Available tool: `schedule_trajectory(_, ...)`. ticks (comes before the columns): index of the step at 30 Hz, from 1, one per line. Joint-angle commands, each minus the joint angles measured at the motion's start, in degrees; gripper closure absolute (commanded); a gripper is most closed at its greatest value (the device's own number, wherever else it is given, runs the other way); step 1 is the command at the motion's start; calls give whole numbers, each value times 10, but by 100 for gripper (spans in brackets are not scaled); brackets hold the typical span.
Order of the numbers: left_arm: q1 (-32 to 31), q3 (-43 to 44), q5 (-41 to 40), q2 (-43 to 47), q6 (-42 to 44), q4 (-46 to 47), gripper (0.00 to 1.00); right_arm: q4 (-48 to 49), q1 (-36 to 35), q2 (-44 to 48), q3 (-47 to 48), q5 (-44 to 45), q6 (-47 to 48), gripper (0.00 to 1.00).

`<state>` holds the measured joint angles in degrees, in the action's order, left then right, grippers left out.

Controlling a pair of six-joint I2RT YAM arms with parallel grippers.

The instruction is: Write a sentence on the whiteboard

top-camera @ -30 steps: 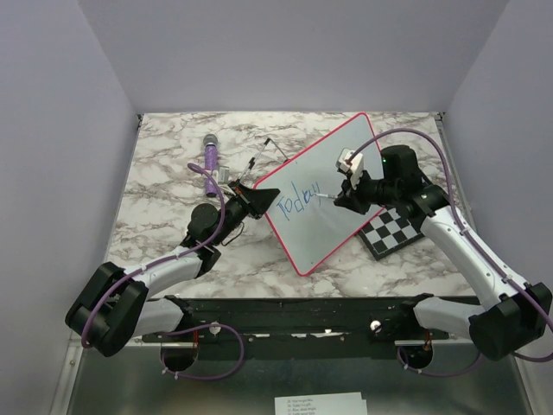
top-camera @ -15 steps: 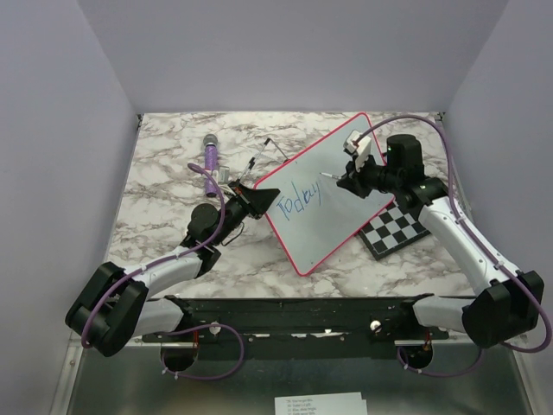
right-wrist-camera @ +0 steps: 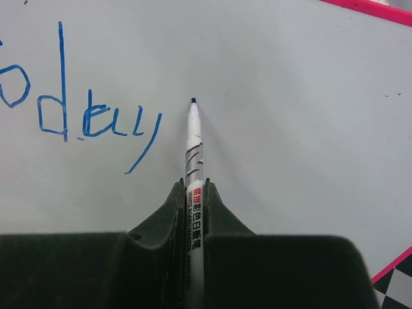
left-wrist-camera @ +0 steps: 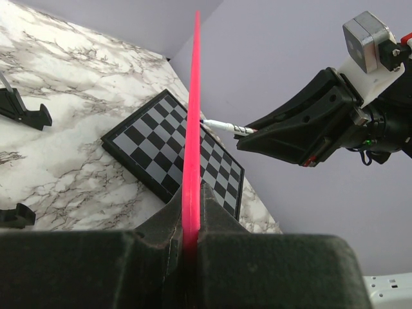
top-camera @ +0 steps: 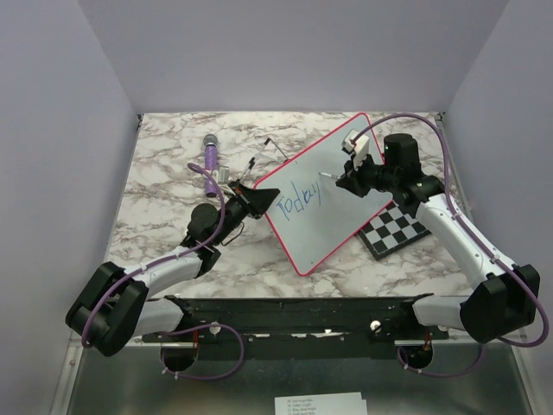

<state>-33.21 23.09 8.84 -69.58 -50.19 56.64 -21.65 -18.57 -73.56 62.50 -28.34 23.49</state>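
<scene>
Left gripper [left-wrist-camera: 191, 199]: your jaws clamp the whiteboard [top-camera: 333, 225] rim.
Right gripper [right-wrist-camera: 194, 193]: clamps marker [right-wrist-camera: 194, 138]; barrel end hidden.
Sentence [right-wrist-camera: 96, 122]: "Today", start cut off.

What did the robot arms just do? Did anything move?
The right gripper, shut on the marker, moved toward the far side of the table, carrying the tip from the y to bare board just past the word. Nothing was let go. The left gripper stays clamped on the rim of the whiteboard; board, word and chessboard did not move.
</scene>
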Motion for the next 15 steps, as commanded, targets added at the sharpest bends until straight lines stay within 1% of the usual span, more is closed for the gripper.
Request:
schedule_trajectory(1,2,13,25,6,-14,102,100,-11,1,12,-4,-3,6,100)
schedule_trajectory(9,2,10,25,7,-17,106,100,-21,2,52,0,-11,1,99)
schedule_trajectory(15,2,10,26,9,-17,106,100,-12,12,37,-4,13,-6,99)
